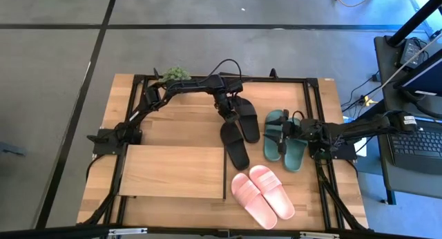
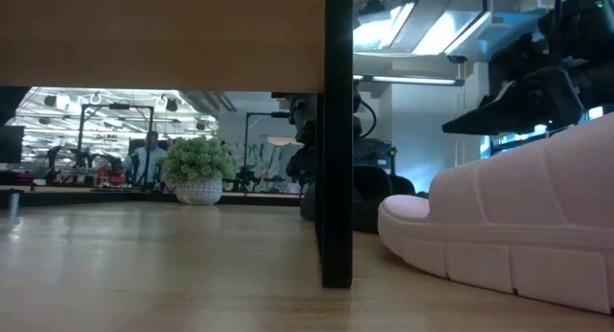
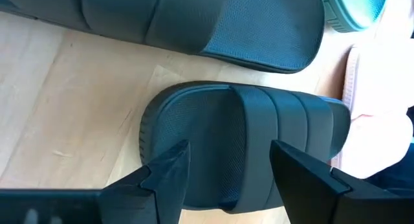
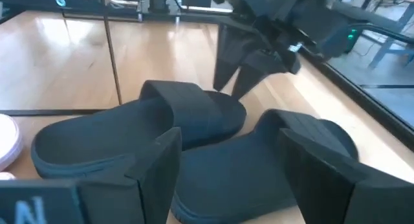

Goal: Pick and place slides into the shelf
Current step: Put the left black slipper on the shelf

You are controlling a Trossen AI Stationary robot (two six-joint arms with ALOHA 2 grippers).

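Note:
Two black slides lie sole-down on the table: one (image 1: 248, 119) farther off, one (image 1: 235, 148) nearer. My left gripper (image 3: 229, 149) is open over the far end of the nearer black slide (image 3: 239, 120), one finger above its footbed and one above its strap. The dark green pair (image 1: 293, 153) lies to the right, with my right gripper (image 1: 284, 132) open above it; ahead of its fingers (image 4: 229, 140) are the black slides. The pink pair (image 1: 262, 190) lies near the front. The shelf's top board (image 1: 173, 171) is on the left. My left gripper slants down from the far left, its open fingers (image 3: 171, 169) astride the strap edge (image 3: 259, 127) of the nearer black slide. Whether the tips touch the slide I cannot tell. The slide lies flat on the table.
A small potted plant (image 1: 176, 73) stands at the far edge. In the low view the shelf's black divider (image 2: 338, 130) stands in front, a pink slide (image 2: 518, 236) to its right. A laptop (image 1: 414, 146) sits beyond the right edge. A person (image 2: 149, 159) is far behind.

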